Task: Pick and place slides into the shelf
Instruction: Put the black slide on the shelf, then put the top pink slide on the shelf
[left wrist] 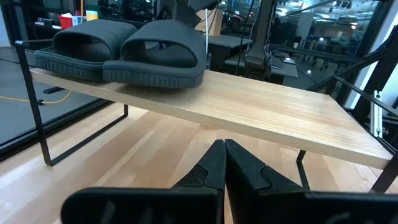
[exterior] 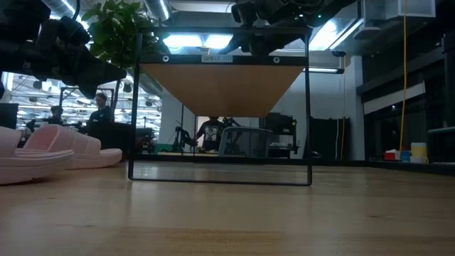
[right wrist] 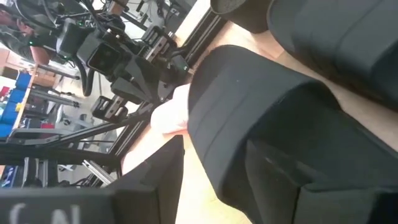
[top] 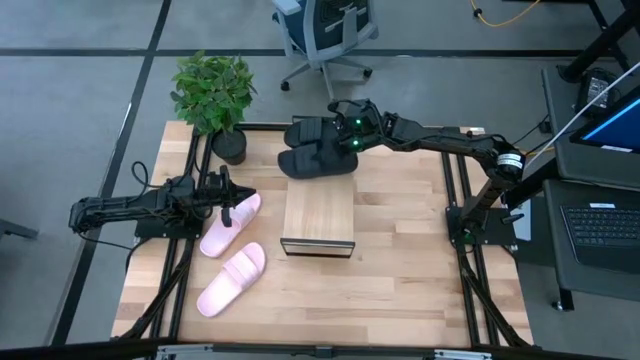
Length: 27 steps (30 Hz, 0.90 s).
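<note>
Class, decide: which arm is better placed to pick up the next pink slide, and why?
Probably left. The left gripper is beside the pink slides; the right gripper is across the shelf at the black slides.

Shelf (top: 318, 215): light wood plank top, dark frame. Black slides (top: 318, 148), 2 pcs, at shelf's far end. Pale pink slides (top: 231, 250), 2 pcs, left of shelf. Plant (top: 212, 92) beyond shelf: green leaves, black pot.

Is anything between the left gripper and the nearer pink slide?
Nothing visible. The left gripper, shut, hangs at the strap end of the nearer pink slide beside the shelf. No other object lies between them.
</note>
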Motion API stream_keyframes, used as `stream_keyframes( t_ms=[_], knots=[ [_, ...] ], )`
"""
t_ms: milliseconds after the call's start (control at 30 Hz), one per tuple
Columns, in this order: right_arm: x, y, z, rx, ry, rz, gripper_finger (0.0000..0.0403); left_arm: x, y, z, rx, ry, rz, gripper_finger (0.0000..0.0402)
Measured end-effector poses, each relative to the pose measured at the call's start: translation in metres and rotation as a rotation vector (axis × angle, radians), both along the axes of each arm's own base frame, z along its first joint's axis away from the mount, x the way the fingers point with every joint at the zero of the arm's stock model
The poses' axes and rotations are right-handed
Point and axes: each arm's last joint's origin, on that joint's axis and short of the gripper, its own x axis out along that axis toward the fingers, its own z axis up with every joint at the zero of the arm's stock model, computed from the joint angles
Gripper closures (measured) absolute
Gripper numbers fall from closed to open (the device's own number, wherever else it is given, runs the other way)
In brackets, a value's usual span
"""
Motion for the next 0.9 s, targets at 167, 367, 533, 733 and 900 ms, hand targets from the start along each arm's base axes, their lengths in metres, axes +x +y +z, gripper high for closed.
stream_keyframes(
  t_ms=[167, 367, 533, 733, 900],
  knots=[
    [-0.0003, -0.0004, -0.0002, 0.001, 0.003, -0.001, 0.0234, 0.0, 0.0, 0.0, -0.001, -0.001, 0.0, 0.0401],
    [-0.0013, -0.0024, -0.0005, 0.001, 0.006, -0.006, 0.0234, 0.0, 0.0, 0.0, -0.003, -0.001, 0.0, 0.0401],
    [-0.0017, -0.0027, -0.0002, 0.016, -0.002, 0.019, 0.0234, 0.0, 0.0, 0.0, -0.003, -0.001, 0.0, 0.0401],
    [-0.0027, -0.0025, 0.0008, 0.06, -0.026, 0.096, 0.0241, 0.0, 0.0, 0.0, -0.003, -0.001, 0.0, 0.0401],
    [-0.0028, -0.002, 0.0014, -0.007, -0.039, 0.133, 0.0307, 0.0, 0.0, 0.0, -0.003, -0.001, 0.0, 0.0401]
  ],
)
